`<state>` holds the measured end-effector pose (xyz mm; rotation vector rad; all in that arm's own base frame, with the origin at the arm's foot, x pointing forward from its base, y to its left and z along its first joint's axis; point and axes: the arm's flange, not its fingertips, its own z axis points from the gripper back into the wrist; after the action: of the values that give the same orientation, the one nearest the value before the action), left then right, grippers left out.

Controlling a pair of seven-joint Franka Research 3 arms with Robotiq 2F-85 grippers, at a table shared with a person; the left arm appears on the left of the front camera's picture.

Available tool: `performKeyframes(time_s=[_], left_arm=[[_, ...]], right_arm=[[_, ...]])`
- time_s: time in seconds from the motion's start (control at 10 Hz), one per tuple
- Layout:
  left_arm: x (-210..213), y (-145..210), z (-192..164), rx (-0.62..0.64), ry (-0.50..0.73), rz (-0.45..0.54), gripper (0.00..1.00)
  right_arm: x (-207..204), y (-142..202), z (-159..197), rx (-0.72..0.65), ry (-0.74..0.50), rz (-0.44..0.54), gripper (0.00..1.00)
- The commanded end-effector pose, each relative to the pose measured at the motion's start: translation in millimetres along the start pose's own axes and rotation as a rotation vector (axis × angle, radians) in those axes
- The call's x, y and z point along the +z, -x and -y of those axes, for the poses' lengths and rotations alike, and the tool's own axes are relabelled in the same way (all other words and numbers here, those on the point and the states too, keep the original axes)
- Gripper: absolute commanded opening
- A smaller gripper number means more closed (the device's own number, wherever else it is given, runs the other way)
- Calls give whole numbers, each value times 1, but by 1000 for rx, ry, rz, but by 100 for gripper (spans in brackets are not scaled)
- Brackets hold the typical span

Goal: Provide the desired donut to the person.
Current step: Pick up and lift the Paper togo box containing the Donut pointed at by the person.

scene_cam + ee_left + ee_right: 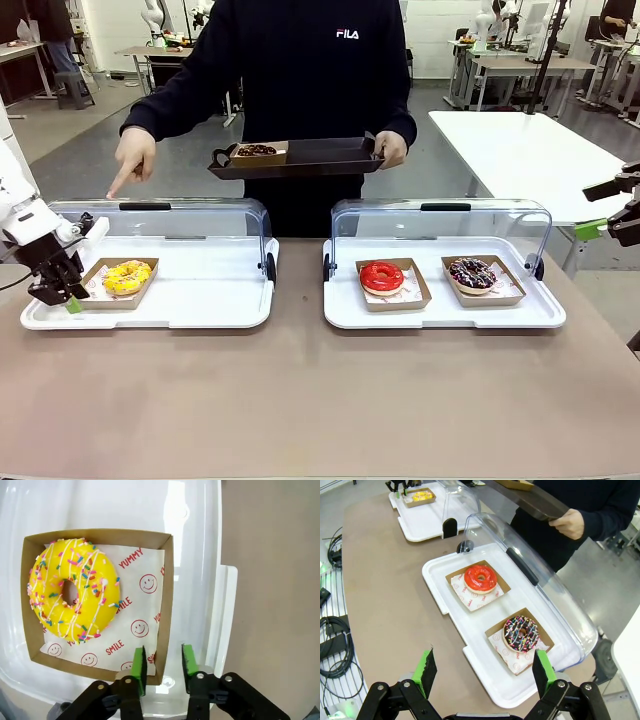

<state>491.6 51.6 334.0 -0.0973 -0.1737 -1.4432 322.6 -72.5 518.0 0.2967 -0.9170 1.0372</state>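
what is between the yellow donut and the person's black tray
The open clear lid stands upright behind the yellow donut, between it and the black tray; the path probably goes over it.

Yellow donut (70, 592) gleams, icing wet-glossy, sprinkles gritty on top; its cardboard box (168, 580) is plain matt brown, printed paper liner (150, 605) matt white; white tray (202, 555) shiny smooth plastic, lid (200, 215) clear plastic, tabletop (300, 400) matt brown and smooth
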Motion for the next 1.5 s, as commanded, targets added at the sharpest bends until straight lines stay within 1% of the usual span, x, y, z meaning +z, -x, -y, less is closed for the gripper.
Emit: performKeyframes(time_s=[0.0,0.2,0.4,0.5,0.6,0.8,0.9,1.0,1.1,1.3,1.4], left_arm=[[-5,3,6,-36,-40,7,0],[-11,3,5,-55,-58,44,0],[-9,3,6,-55,-63,44,0],[-3,1,11,-59,-61,39,0],[7,-2,19,-78,-52,70,0],[39,-12,54,-133,-126,61,0],[60,-16,79,-142,-128,56,0],[73,-14,98,-137,-90,61,0],[82,-10,113,-114,-90,56,0],[101,-6,155,-120,-71,63,0],[113,-7,173,-124,-114,57,0]], right_arm=[[-2,1,2,-1,-8,22,100],[-2,1,2,-1,-8,22,100],[-2,1,2,-1,-8,22,100],[-2,1,2,-1,-8,22,100],[-2,1,2,-1,-8,22,100],[-2,1,2,-1,-8,22,100],[-2,1,2,-1,-8,22,100],[-2,1,2,-1,-8,22,100],[-2,1,2,-1,-8,22,100],[-2,1,2,-1,-8,22,100],[-2,1,2,-1,-8,22,100]])
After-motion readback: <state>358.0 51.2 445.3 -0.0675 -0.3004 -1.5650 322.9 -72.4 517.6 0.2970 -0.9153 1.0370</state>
